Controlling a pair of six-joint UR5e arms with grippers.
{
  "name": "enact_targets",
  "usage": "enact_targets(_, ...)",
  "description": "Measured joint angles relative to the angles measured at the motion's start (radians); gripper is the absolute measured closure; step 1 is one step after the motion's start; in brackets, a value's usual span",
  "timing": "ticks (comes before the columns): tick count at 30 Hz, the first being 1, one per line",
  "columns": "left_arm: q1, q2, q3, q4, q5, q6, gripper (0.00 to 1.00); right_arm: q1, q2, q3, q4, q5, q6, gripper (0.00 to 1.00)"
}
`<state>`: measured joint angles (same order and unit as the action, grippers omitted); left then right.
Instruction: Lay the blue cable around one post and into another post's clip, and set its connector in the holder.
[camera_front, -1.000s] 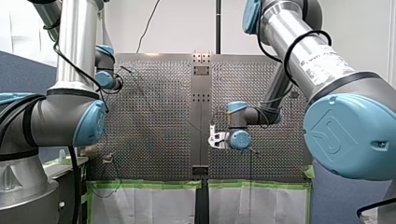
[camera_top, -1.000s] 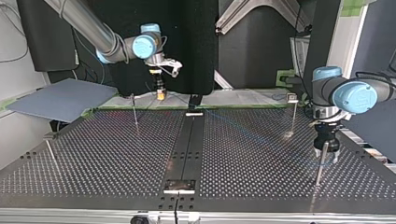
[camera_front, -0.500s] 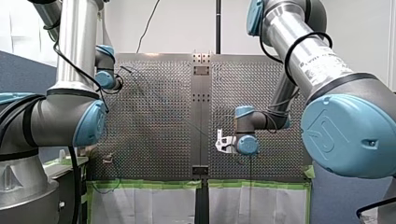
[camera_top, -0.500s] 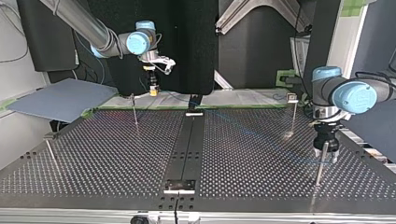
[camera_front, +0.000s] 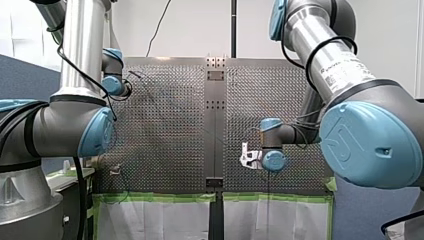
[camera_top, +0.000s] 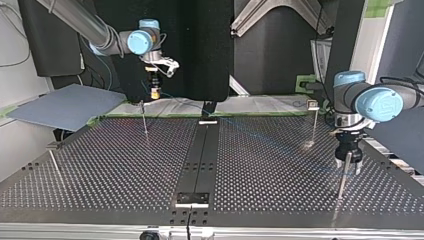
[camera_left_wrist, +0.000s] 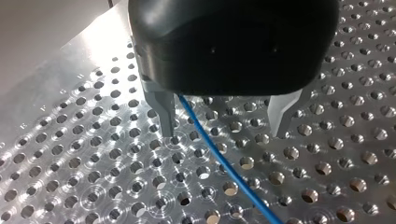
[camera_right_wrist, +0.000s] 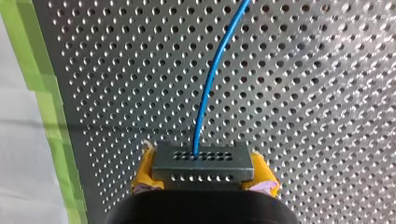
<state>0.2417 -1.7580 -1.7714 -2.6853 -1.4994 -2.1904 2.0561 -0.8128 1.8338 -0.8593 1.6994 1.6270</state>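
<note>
The blue cable comes out of the connector, a dark block with two rows of small holes. You'll find that connector clamped between the yellow pads of my right gripper, which is closed on it. From there the cable arcs away over the perforated table, with a strip of green tape along the table's edge beside the gripper. Further along, the same cable passes between the metal fingers of my left gripper. These are spread apart, and the cable runs close by one finger and well clear of the other, just above the table's holes. In the top view, my right gripper is raised above the table's far edge at the view's left, near a thin far post. My left gripper sits low over the table at the view's right, with a near post standing just below its fingers. A clip post, with a small block on top, stands beyond it.
</note>
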Motion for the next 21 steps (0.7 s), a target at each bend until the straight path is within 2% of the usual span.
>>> enact_targets(10,0.0,0.001,0.0,0.0,0.0,0.0,0.0,-0.041,0.013,0.016,-0.01,-0.001,-0.003,1.0)
enact_targets(17,0.002,0.001,0.0,0.002,0.0,0.0,0.0,-0.069,0.078,0.018,-0.017,0.003,-0.01,1.0)
enact_targets(21,0.004,0.001,0.0,0.002,0.0,0.0,0.0,-0.085,0.097,0.019,-0.024,0.004,-0.011,1.0)
